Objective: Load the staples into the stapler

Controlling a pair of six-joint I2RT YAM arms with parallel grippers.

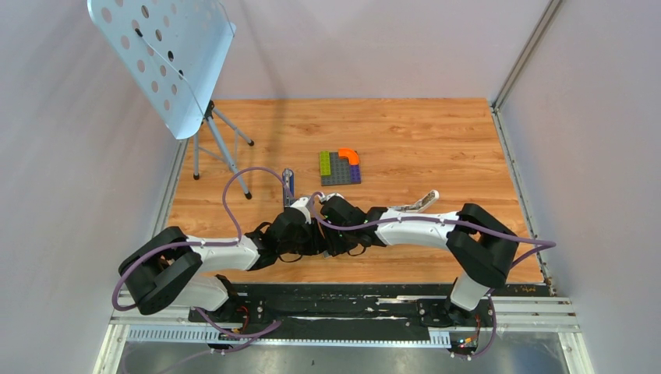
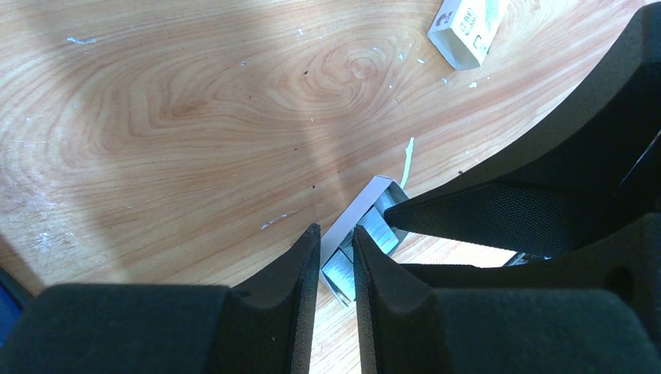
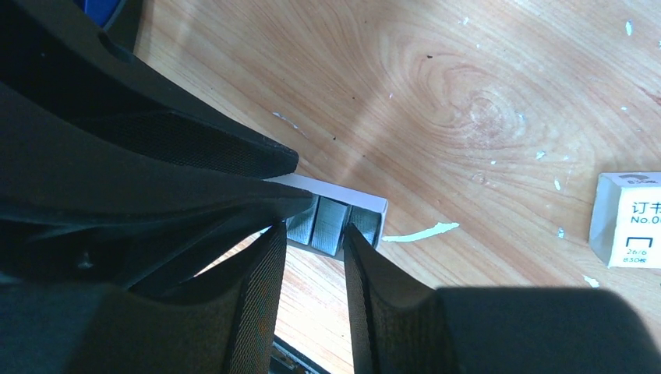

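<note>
The staples (image 3: 331,224) are grey ridged strips lying in a small open white tray (image 2: 358,210) on the wood. My left gripper (image 2: 337,236) is shut on one end of that tray, as seen in the left wrist view. My right gripper (image 3: 316,231) is open, with its fingertips straddling the strips from the other side. The two grippers meet at mid-table in the top view, left gripper (image 1: 309,210) and right gripper (image 1: 323,209). The printed white staple box (image 3: 627,222) lies apart and also shows in the left wrist view (image 2: 466,27). The slim blue stapler (image 1: 288,185) lies just beyond the grippers.
A multicoloured block plate (image 1: 340,167) sits farther back. A white rounded plastic bar (image 1: 418,203) lies right of the grippers. A perforated metal stand on a tripod (image 1: 214,144) is at the back left. Grey walls border the wooden table.
</note>
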